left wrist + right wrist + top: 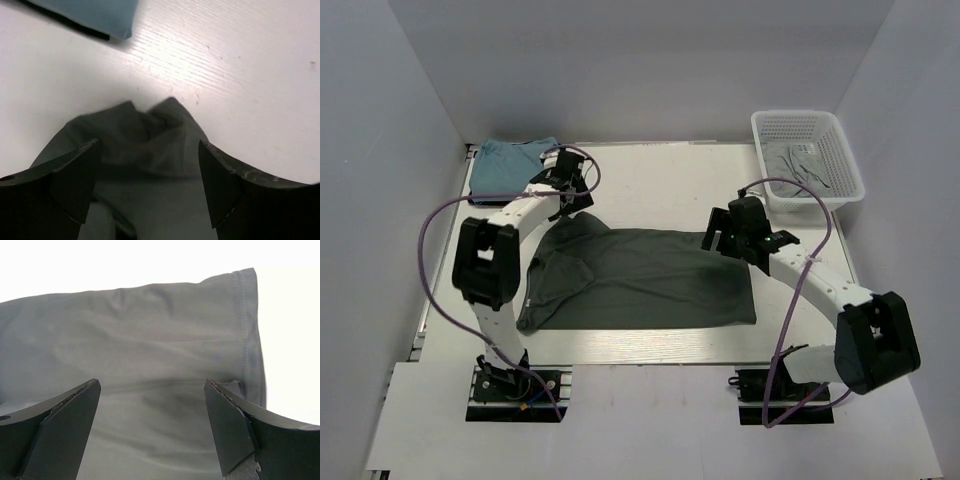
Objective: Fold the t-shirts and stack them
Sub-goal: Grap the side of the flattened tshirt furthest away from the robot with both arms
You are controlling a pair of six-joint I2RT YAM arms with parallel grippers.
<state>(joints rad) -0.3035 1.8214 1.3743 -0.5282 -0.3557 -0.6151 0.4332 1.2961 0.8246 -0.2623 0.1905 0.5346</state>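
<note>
We saw the dark grey-green t-shirt (640,280) lying flat on the counter (660,180), between the two arms. It made a long shape, with the neck end to the left and the bottom end to the right. We think the step in hand was folding this shirt, and stacking had not come yet. The left claw (570,197) hung over the far left corner of the shirt, wide open and holding nothing. The right claw (722,236) hung over the far right corner, wide open too, with nothing in it. We think both claws next had to go down, pinch the far edge at the two corners, and carry it over to the near edge together, so the cloth would not twist. The top view showed us the whole shirt, a folded light teal-blue t-shirt (505,165) in the far left corner, and the white basket (800,114) at the far right with pale grey shirts (805,162) inside. The wrist views did not show the basket. But the left wrist view showed that its corner was bunched up, and the right wrist view showed smooth cloth and the sewn hem.
</note>
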